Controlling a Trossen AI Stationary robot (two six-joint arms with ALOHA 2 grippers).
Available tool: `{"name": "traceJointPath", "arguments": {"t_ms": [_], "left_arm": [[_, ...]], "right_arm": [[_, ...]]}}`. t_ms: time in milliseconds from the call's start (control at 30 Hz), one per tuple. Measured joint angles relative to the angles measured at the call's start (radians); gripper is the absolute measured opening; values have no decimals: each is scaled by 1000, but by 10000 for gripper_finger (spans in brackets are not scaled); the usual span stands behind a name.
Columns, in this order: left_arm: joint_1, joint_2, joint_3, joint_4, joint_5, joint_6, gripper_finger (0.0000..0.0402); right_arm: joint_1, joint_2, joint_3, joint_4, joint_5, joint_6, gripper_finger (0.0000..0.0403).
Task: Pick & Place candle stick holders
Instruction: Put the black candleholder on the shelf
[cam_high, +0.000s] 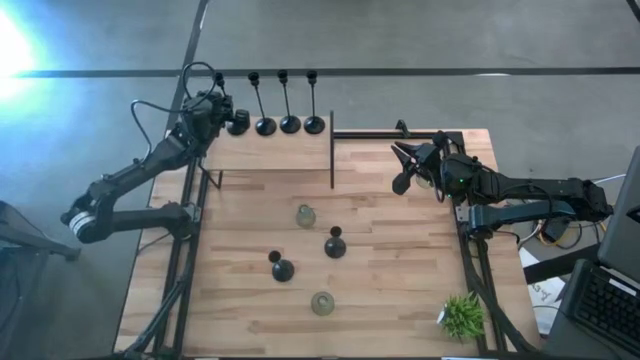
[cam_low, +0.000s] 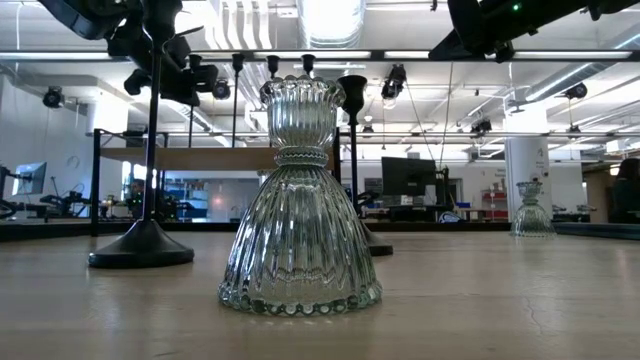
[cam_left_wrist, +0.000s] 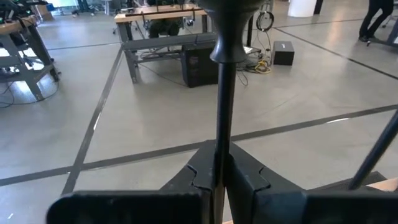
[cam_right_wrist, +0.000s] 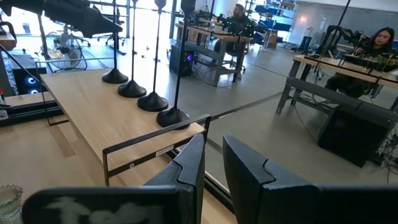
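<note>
Four tall black candle stick holders stand in a row on a raised wooden shelf (cam_high: 270, 150) at the table's far left. My left gripper (cam_high: 214, 102) is shut on the leftmost one (cam_high: 238, 122). The other three (cam_high: 290, 124) stand free on their round bases. Two short black holders (cam_high: 335, 243) (cam_high: 282, 268) and two clear glass holders (cam_high: 306, 215) (cam_high: 322, 302) stand on the table's middle. My right gripper (cam_high: 404, 168) is nearly shut and empty above the table's far right. My left gripper pinches the leftmost tall holder's thin stem (cam_left_wrist: 219, 163) between its two fingers, well below the cup (cam_left_wrist: 227, 25). The fingers reach in about level from the table's left and lie across the stem. The holder stays upright. Whether its base (cam_right_wrist: 115, 76) rests on the shelf, I cannot tell.
A thin black rail (cam_high: 332, 150) edges the shelf on its right side. A small green spiky plant (cam_high: 462, 315) stands at the near right corner. Free tabletop lies between the shelf and the middle holders. People sit at desks in the room beyond (cam_right_wrist: 373, 46).
</note>
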Motion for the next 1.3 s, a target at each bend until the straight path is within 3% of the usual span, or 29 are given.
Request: {"name": "traceJointPath", "arguments": {"t_ms": [133, 500, 900, 1300], "left_arm": [[2, 1, -2, -6, 6, -1, 47], [4, 3, -2, 26, 70, 7, 58], [5, -1, -2, 32, 80, 14, 128], [4, -95, 4, -99, 86, -8, 174]], "right_arm": [[0, 0, 0, 0, 0, 0, 54], [0, 0, 0, 0, 0, 0, 54], [0, 0, 0, 0, 0, 0, 54], [0, 0, 0, 0, 0, 0, 54]]}}
